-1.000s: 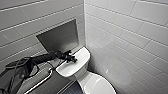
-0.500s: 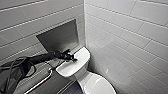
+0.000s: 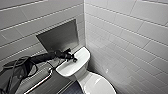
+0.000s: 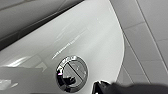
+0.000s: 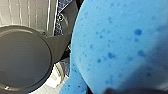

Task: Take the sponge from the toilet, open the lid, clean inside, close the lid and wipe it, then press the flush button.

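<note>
The left pincer (image 3: 74,59), its state unclear, hovers at the button (image 4: 72,72); an off-centre push could skid off. The right pincer clamps the sponge (image 5: 112,45).

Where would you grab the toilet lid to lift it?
Probably grip the lid by its rim at the end away from the tank, hooking fingers under from the front. It lies flat and closed, and likely hinges at the tank end.

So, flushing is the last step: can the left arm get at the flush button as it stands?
Probably yes. The left gripper is right over the tank of the toilet, and the chrome flush button sits close beneath it with nothing lying between.
</note>
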Controlling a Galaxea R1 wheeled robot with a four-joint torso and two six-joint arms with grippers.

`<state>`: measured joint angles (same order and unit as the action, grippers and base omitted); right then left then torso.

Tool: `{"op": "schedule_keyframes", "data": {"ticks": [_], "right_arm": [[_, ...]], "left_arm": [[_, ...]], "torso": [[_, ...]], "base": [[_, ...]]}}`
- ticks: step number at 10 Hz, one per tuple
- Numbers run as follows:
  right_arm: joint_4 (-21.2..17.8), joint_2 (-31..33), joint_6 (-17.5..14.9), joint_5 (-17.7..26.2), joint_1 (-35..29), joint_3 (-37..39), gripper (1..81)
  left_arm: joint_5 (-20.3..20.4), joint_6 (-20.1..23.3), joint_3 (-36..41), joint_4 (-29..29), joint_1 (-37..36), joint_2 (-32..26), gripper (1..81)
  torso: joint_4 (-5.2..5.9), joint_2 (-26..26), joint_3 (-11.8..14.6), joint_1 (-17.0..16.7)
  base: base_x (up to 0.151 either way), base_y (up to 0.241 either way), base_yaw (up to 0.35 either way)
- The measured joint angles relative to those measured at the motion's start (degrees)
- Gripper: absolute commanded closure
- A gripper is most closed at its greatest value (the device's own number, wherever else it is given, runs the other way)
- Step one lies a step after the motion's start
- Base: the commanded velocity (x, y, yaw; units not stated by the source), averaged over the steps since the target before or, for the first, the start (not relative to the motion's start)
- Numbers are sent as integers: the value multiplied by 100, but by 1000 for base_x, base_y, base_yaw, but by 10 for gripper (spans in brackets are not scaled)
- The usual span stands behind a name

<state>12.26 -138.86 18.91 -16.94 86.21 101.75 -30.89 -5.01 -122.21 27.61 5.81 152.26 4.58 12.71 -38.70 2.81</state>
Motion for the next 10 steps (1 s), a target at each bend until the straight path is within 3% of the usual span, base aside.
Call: {"op": "schedule_keyframes", "data": {"ticks": [6, 10], "right_arm": [[5, -2, 0, -5, 39, -5, 811], [11, -35, 0, 0, 67, -7, 811]], "left_arm": [[308, -74, -63, -124, 22, 68, 811], [560, 168, -513, -430, 236, 328, 811]], "torso": [[0, 2, -83, -2], [0, 2, -83, -7]], "base": [[0, 0, 0], [0, 0, 0]]}}
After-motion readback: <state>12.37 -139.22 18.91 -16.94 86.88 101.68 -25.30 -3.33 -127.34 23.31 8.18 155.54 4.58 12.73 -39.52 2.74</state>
